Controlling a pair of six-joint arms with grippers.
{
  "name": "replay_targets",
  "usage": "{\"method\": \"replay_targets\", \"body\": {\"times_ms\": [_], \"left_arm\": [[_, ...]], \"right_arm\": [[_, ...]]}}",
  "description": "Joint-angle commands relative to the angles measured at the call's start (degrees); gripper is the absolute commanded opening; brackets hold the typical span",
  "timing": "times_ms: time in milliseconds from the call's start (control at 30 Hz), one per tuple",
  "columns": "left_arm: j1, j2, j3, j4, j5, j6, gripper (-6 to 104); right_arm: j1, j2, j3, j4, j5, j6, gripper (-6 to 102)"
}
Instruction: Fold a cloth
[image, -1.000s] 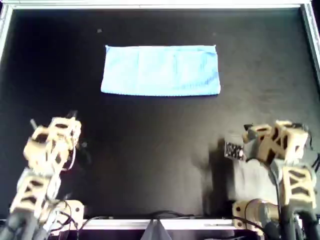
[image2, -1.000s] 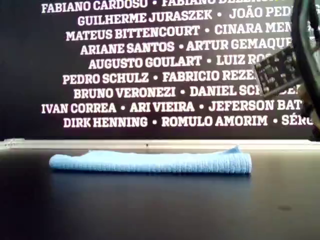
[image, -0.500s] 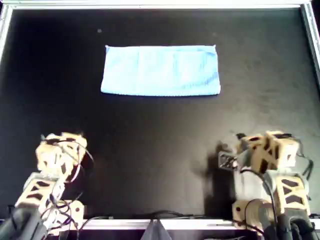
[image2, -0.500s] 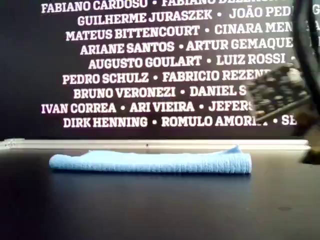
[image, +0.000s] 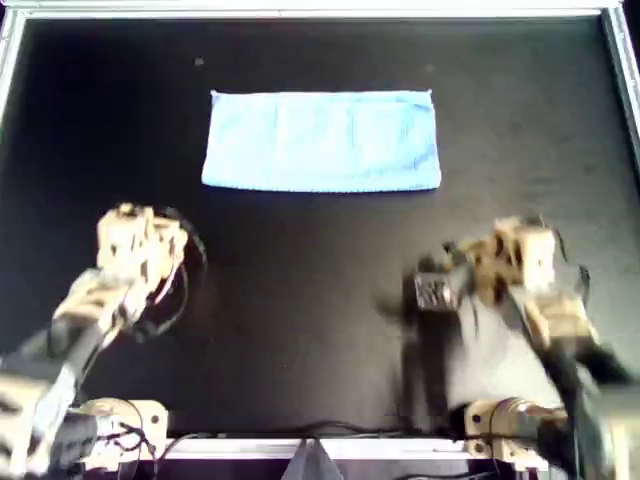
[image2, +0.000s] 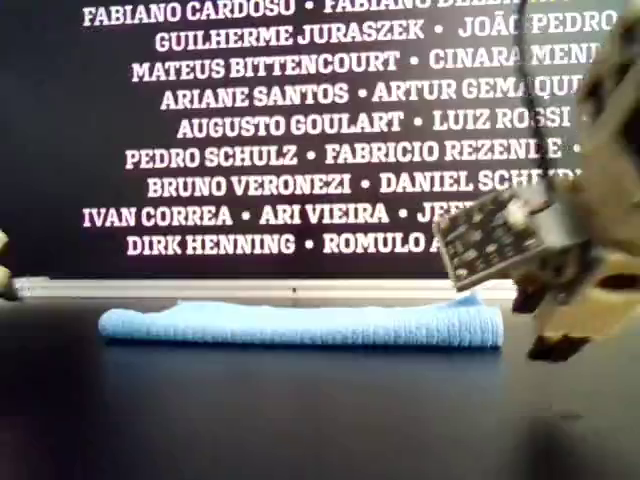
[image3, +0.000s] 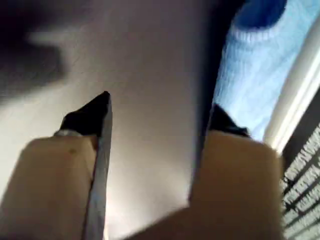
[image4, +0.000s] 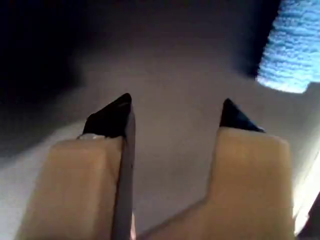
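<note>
Lying folded, one cloth (image: 321, 140) faces two empty tools, left (image3: 157, 112) and right (image4: 175, 112), both wide.

From overhead both arms smear with motion blur, so I can't read the jaws there; the lower links run off the bottom edge. The arm (image: 505, 275) on the overhead view's right is the worse smear. In the exterior view an arm (image2: 560, 270) is cut by the right edge and blurs over the wall lettering (image2: 330, 130), hiding parts of several names. In the left wrist view the cloth (image3: 255, 85) is cut by the frame edge and partly behind a fingertip (image3: 225, 125). My right wrist view catches only one corner of it, fairly sharp, its ribbed weave showing.
</note>
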Motion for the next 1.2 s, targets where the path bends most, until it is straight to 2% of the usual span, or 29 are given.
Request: {"method": "replay_targets", "body": {"times_ms": [0,100,267,400,533,1167], "left_arm": [[0.4,-4.3,-9.3,-1.4,0.3,0.4,80],[0.4,-8.3,-13.9,-1.4,0.3,0.4,81],[0.2,-14.0,-20.8,-1.4,0.3,0.4,81],[-2.6,-18.5,-25.8,-1.4,0.2,0.4,81],[-4.9,-22.4,-29.9,-1.4,0.1,0.4,81],[-5.1,-35.5,-45.0,-1.4,0.1,0.4,81]], "right_arm": [[-0.1,-8.9,-17.3,-3.0,-0.5,0.53,78],[-0.1,-13.3,-24.4,-3.0,-0.5,0.53,83],[1.8,-18.1,-30.0,-3.0,-0.5,0.53,83],[5.7,-21.4,-32.3,-3.0,0.4,0.53,83],[6.7,-24.3,-34.6,-3.0,0.4,0.53,83],[5.4,-33.1,-44.5,-2.9,0.5,0.53,83]]}}
